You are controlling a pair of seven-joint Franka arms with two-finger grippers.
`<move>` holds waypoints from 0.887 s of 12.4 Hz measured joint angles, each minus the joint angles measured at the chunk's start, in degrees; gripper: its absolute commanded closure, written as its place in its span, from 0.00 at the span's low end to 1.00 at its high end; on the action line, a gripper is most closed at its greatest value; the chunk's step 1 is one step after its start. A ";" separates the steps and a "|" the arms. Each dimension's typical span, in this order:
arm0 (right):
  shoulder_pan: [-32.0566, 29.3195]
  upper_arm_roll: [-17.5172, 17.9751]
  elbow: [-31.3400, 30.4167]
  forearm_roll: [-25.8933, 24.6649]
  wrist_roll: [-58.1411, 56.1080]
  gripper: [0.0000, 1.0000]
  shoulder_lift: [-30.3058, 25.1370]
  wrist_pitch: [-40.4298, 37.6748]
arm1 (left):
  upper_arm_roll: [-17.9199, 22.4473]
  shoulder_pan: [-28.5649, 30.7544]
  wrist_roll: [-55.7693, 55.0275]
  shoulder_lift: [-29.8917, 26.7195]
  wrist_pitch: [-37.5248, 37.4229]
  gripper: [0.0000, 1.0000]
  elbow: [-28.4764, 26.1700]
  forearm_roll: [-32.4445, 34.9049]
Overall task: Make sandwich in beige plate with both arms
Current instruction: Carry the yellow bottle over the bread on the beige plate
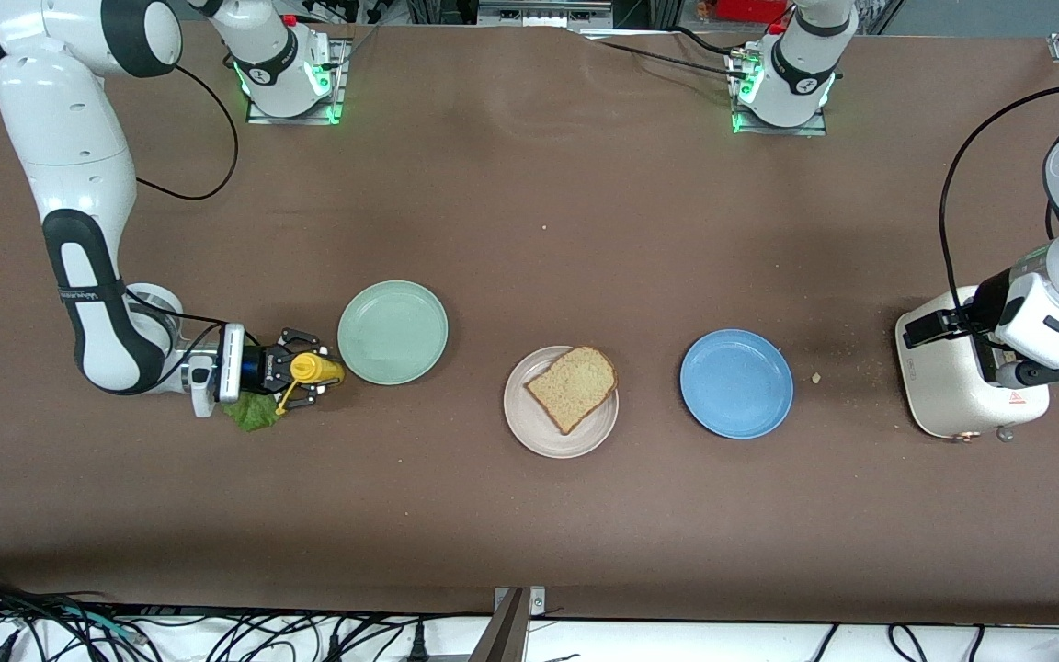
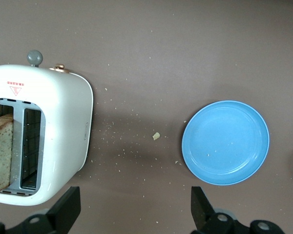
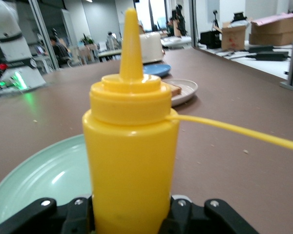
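Right wrist view shows the right gripper [image 3: 129, 214] clenched on an upright yellow plastic squeeze bottle [image 3: 131, 161], its fingers [image 3: 80, 217] pressed against the bottle's base. A crinkled green lettuce leaf [image 1: 249, 414] lies on the table partly beneath this gripper; the round pale green plate [image 1: 392, 332] sits just beside its fingertips. The round beige plate [image 1: 560, 414], carrying one tan bread slice [image 1: 574, 386], lies well apart between the two arms. Judged procedure: keep the bottle vertical, lift straight, clear the leaf, then carry it over the bread. The left gripper [image 2: 132, 209] waits released over a white toaster [image 2: 39, 141], a second slice [image 2: 1, 153] in its slot, a round blue plate [image 2: 225, 142] nearby.
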 measured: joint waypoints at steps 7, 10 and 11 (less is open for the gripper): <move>13.79 -1.70 0.41 -32.19 48.17 1.00 -16.24 9.51 | 0.01 0.11 0.00 0.13 0.03 0.01 0.00 0.00; 28.56 -8.84 1.51 -39.78 66.77 1.00 -16.83 11.66 | 0.01 0.13 0.01 0.14 0.04 0.01 0.00 0.00; 33.87 -11.55 2.46 -42.74 73.02 1.00 -16.40 12.33 | 0.00 0.13 0.01 0.15 0.05 0.01 0.00 0.00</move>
